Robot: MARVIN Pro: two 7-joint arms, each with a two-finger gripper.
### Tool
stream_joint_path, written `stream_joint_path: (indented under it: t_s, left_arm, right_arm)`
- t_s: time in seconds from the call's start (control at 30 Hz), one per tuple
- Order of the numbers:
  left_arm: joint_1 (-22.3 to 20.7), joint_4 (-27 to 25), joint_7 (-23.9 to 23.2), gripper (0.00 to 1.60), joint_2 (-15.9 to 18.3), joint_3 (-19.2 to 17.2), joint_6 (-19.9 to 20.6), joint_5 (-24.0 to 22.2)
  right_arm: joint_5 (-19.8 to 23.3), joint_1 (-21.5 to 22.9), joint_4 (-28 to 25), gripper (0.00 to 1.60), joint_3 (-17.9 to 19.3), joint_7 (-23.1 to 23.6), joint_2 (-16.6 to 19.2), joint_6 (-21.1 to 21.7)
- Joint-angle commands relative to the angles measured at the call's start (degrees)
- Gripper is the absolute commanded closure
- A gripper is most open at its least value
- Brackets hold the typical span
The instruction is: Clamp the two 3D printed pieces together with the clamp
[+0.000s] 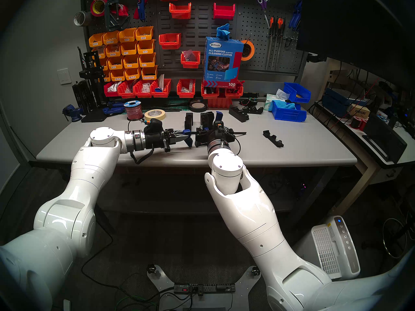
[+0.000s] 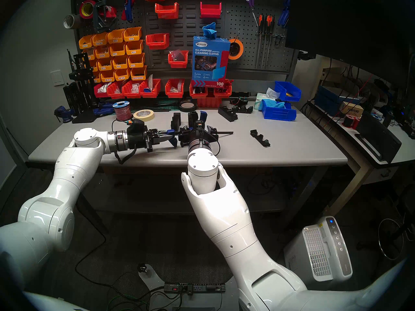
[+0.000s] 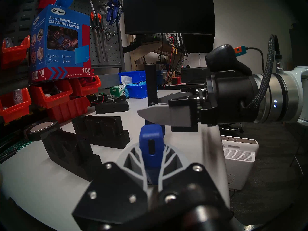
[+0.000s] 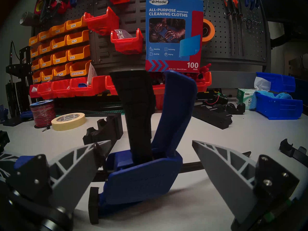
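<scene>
1. You see the grey desk (image 1: 292,151) in front of the pegboard wall (image 1: 197,30), which carries orange and red bins and a blue box of cleaning cloths (image 1: 222,59).
2. Your left arm comes in from the left, almost level over the desk. The left gripper (image 1: 179,136) has its jaws clenched on the blue end piece of the clamp (image 4: 141,180); in the left wrist view this blue piece sits between the two grey fingers (image 3: 131,160).
3. Your right arm reaches forward at the middle of the desk. The right gripper (image 4: 150,159) has its jaws released and wide, one grey finger on each side of the clamp's blue body, and neither finger touches it.
4. The clamp is above the desk in the middle. Its thin black bar runs from left to right, and the free end goes out to the right past the right gripper. The black handle and the blue trigger point up.
5. The two 3D printed pieces (image 1: 189,121) stand upright on the desk just behind the clamp, side by side and close together. They are not between the clamp's own blue jaws.
6. A roll of masking tape (image 1: 155,114) lies on the desk to the left of the pieces, and a low notched black strip (image 1: 273,138) lies to the right, well apart from the clamp.
</scene>
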Motion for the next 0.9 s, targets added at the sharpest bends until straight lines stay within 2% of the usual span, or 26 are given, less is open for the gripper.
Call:
stream_joint_path:
  t_s: [0.0,0.53,0.87]
  left_arm:
    - [-1.9,-1.0,0.1,1.6,0.1,-0.7,-0.1,-0.5]
    - [-1.9,-1.0,0.1,1.6,0.1,-0.7,-0.1,-0.4]
    - [-1.9,-1.0,0.1,1.6,0.1,-0.7,-0.1,-0.4]
  right_arm:
    - [-0.6,3.5,-0.4,0.0,0.8,0.9,0.4,-2.6]
    - [-0.6,6.7,3.2,0.0,1.5,4.3,0.7,-4.6]
    - [0.1,7.6,4.5,0.0,2.3,5.8,0.4,-3.6]
